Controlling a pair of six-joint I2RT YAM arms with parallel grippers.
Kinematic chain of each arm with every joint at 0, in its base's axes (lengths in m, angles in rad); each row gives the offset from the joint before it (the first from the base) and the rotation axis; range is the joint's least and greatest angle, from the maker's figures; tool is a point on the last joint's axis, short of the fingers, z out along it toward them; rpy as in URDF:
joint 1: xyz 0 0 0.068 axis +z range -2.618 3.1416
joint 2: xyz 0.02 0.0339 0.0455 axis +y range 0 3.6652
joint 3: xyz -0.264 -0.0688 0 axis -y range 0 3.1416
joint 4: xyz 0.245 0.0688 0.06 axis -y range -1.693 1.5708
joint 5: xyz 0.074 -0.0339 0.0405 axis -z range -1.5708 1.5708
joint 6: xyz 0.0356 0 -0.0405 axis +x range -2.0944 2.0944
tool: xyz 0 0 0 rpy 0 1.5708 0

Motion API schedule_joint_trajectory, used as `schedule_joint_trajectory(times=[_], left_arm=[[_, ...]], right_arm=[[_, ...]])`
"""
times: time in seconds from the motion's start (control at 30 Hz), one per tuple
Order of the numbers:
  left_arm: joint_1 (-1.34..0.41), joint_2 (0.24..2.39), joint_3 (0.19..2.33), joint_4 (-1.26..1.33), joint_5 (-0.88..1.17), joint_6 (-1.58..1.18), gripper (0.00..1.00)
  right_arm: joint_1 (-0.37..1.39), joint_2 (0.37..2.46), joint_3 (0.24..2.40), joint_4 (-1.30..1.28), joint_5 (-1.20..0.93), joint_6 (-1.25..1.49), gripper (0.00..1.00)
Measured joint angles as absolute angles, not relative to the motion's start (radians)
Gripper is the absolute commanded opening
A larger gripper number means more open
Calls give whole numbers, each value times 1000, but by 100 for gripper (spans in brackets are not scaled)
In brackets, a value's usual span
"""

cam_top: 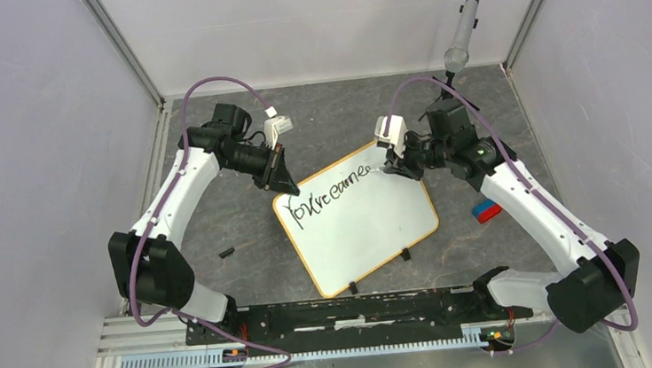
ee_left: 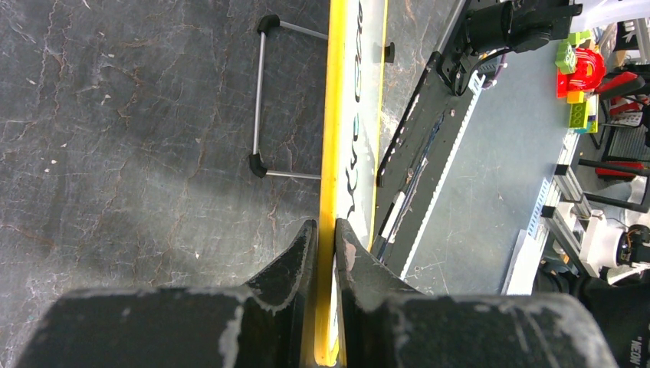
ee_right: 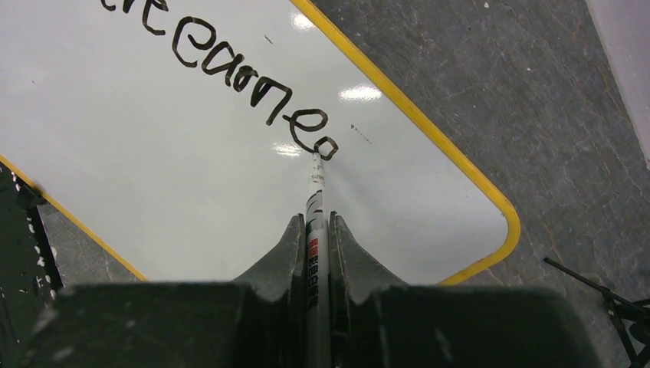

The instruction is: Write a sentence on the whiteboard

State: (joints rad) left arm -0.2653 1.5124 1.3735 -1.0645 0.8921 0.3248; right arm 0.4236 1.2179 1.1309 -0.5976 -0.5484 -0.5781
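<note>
The whiteboard (cam_top: 362,225) lies tilted on the dark table, white with a yellow-orange frame and two black clip feet on its near edge. One slanted line of the sentence (cam_top: 334,189), black scrawl, runs along its upper part and also shows in the right wrist view (ee_right: 230,69). My left gripper (cam_top: 286,180) is shut on the board's upper-left frame edge (ee_left: 331,153). My right gripper (cam_top: 399,165) is shut on a white marker (ee_right: 315,230), whose tip touches the board at the end of the last letter (ee_right: 326,147).
A red and blue eraser block (cam_top: 486,212) lies right of the board. A small black cap (cam_top: 226,252) lies left of it. A grey microphone-like cylinder (cam_top: 462,34) stands at the back. A wire stand (ee_left: 260,100) behind the board props it up.
</note>
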Motion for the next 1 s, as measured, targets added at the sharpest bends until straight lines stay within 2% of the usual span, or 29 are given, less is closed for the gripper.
schedule_joint_trajectory(times=[1.0], left_arm=[[-265,1512,1374,-1065,892,325,2]], right_arm=[[407,1257,1211,-581,-490,-569,0]])
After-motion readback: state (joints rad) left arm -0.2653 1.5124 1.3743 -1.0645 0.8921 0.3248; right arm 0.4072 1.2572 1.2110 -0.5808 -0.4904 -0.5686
